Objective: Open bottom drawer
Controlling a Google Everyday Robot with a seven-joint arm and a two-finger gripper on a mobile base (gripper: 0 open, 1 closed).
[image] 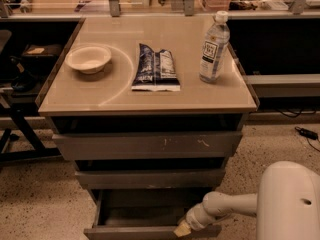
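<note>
The bottom drawer (145,231) is the lowest of three grey drawers under the tan tabletop. It stands pulled out toward me, and its shallow grey interior (145,213) shows. My gripper (183,229) sits at the right part of the drawer's front edge, at the end of the white arm (225,209) that reaches in from the lower right. Its fingers are visible against the drawer front. Above are the middle drawer front (150,178) and the widest top drawer front (147,145) with white scratch marks.
On the tabletop (100,96) stand a white bowl (88,59), a dark blue snack bag (155,67) and a clear water bottle (214,46). A black stand (20,119) is at the left. The robot's white body (290,204) fills the lower right. The floor is speckled.
</note>
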